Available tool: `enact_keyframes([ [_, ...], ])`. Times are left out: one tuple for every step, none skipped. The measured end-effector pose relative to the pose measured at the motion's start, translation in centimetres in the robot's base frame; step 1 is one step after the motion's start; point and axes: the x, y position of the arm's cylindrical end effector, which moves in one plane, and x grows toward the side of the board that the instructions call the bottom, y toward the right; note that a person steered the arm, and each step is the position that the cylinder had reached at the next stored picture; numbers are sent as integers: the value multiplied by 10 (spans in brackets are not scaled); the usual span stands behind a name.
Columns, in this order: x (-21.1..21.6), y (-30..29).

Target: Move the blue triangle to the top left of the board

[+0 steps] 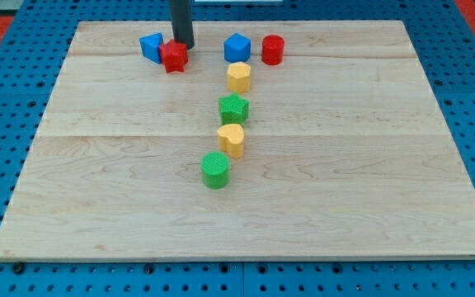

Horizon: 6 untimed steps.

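Note:
The blue triangle (pixel 150 46) lies near the top of the wooden board (pixel 345 165), left of centre. A red star-shaped block (pixel 173 56) touches its right side. My tip (pixel 183 44) stands just above and right of the red star, close behind it, and right of the blue triangle. The rod rises out of the view's top.
A blue cube (pixel 237 47) and a red cylinder (pixel 272 49) sit to the right along the top. Below them a column runs down: yellow hexagon (pixel 238 77), green star (pixel 234 108), yellow heart (pixel 231 139), green cylinder (pixel 215 169).

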Motion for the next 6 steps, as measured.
enact_keyframes([
  [14,-31],
  [-4,-68],
  [-17,-57],
  [-21,-45],
  [-25,-66],
  [-30,-61],
])
